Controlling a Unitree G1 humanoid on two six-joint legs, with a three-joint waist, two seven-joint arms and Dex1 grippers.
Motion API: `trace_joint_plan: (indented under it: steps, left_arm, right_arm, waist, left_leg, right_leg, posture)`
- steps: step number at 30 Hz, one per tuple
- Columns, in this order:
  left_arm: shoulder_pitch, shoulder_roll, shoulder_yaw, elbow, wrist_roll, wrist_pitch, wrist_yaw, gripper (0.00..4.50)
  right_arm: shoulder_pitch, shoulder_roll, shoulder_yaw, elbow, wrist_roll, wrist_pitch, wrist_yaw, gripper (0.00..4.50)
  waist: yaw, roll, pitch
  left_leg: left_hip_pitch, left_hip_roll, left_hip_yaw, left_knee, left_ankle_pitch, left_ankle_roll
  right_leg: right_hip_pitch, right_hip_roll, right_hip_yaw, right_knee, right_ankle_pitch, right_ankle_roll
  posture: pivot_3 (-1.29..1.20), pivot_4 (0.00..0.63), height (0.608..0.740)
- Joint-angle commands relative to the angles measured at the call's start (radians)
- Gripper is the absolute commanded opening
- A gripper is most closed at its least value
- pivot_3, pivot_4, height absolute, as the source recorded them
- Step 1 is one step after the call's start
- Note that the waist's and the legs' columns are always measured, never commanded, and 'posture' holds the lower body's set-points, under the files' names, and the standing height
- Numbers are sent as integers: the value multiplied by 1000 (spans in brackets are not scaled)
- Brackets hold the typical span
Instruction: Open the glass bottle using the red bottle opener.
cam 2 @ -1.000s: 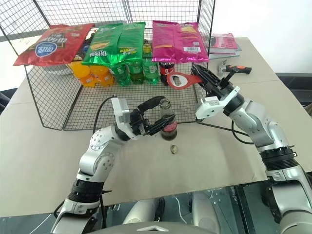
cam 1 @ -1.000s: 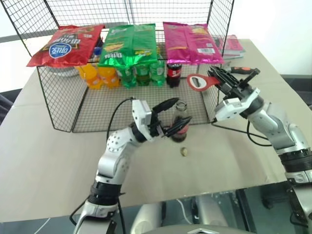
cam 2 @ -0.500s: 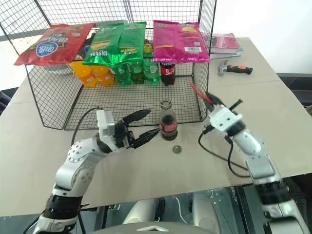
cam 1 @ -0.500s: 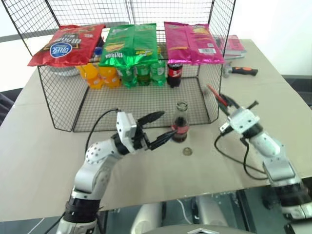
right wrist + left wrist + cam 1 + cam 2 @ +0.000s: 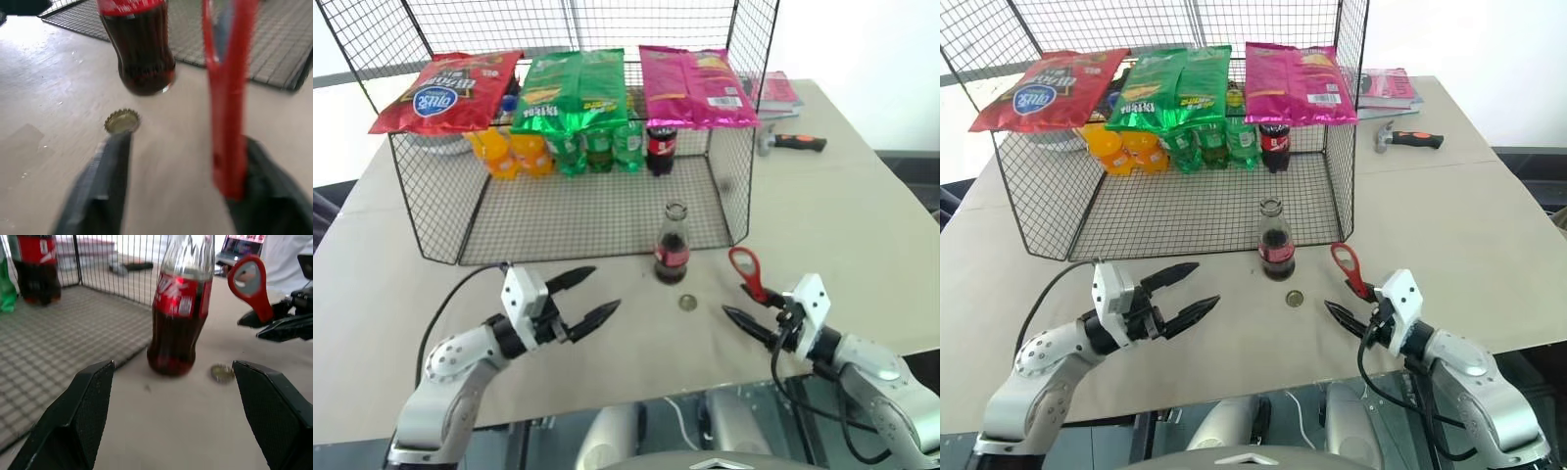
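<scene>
Left gripper [image 5: 604, 289]: hung low over the table [image 5: 862, 215] at near left, fingers spread wide, nothing between them, pointed right toward the glass bottle [image 5: 672, 245]. Right gripper [image 5: 740, 306]: sat low at near right, fingers parted too, pinching nothing. Red bottle opener [image 5: 745, 272]: stood nearly upright, ring end up, handle end resting against the farther right finger, just right of the bottle. Glass bottle: stood upright mid-table, apart from both grippers, mouth bare, just outside the near edge of the wire cage [image 5: 431, 215]. Loose crown cap [image 5: 687, 304]: lay flat just near of the bottle.
</scene>
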Motion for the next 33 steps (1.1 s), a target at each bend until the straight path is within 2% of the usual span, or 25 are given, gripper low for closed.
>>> trace_joint_plan:
  steps: [1, 4, 8, 10, 12, 18, 24, 28, 33]
  left_arm:
    - [17, 18, 32, -32, 5, 15, 18, 3975]
    - [41, 28, 35, -43, 31, 7, 27, 3975]
    - [75, 42, 65, -43, 43, -7, 24, 3975]
    - [86, 44, 82, -38, 56, -18, 33, 3975]
    - [89, 38, 94, -38, 71, -28, 49, 3975]
    - [124, 26, 115, -66, 91, -27, 98, 3975]
    - [213, 15, 173, -95, 126, -52, 143, 3975]
    - [240, 15, 194, -93, 129, -64, 141, 3975]
    - [254, 11, 212, -107, 116, -58, 142, 3975]
  right_arm:
    - [5, -19, -63, -27, 41, 37, 33, 4477]
    - [8, -48, -82, -9, 2, 11, 78, 4477]
    - [-9, -139, -66, 70, -228, -201, 145, 4477]
    - [-48, -158, -66, 126, -360, -344, 116, 4477]
    - [-79, -132, -88, 169, -391, -394, 82, 4477]
    - [-74, -79, -159, 240, -312, -440, 115, 4477]
    - [25, -157, -255, 316, -122, -416, 376, 4477]
    - [-9, -192, -305, 413, -61, -405, 482, 4477]
    - [-97, -220, -327, 557, -56, -397, 568, 4477]
  waist:
    - [2, 0, 0]
    - [2, 0, 0]
    - [2, 0, 0]
    - [1, 0, 0]
    - [0, 0, 0]
    - [4, -1, 0]
    - [6, 0, 1]
    - [4, -1, 1]
    - [1, 0, 1]
  left_leg:
    - [0, 0, 0, 0, 0, 0]
    - [-1, 0, 0, -1, 0, 0]
    - [-1, -1, 0, -1, -1, 0]
    - [-1, -1, 1, -1, -1, 0]
    - [-1, 0, 1, -1, -1, 0]
    - [-1, 0, 0, -1, -1, 0]
    - [-2, 0, 1, -1, -2, 2]
    - [-1, 0, 2, -1, -2, 2]
    - [1, 1, 2, 0, -2, 2]
  right_leg:
    - [0, 0, -1, 0, 0, 0]
    - [0, 0, 0, 0, 0, 0]
    - [0, -1, -1, -2, 0, 0]
    - [0, -1, -1, -2, 0, 1]
    - [0, 0, 0, -2, 0, 1]
    - [0, -1, 0, -1, 3, -1]
    - [0, -2, 0, -4, 2, -3]
    - [1, -2, 1, -4, 0, 0]
    - [1, -1, 1, -2, 0, 1]
  posture:
    - [0, 150, 740]
    - [0, 150, 740]
    - [0, 150, 740]
    - [0, 150, 740]
    - [0, 150, 740]
    - [0, 150, 740]
    - [0, 150, 740]
    - [0, 150, 740]
    - [0, 150, 740]
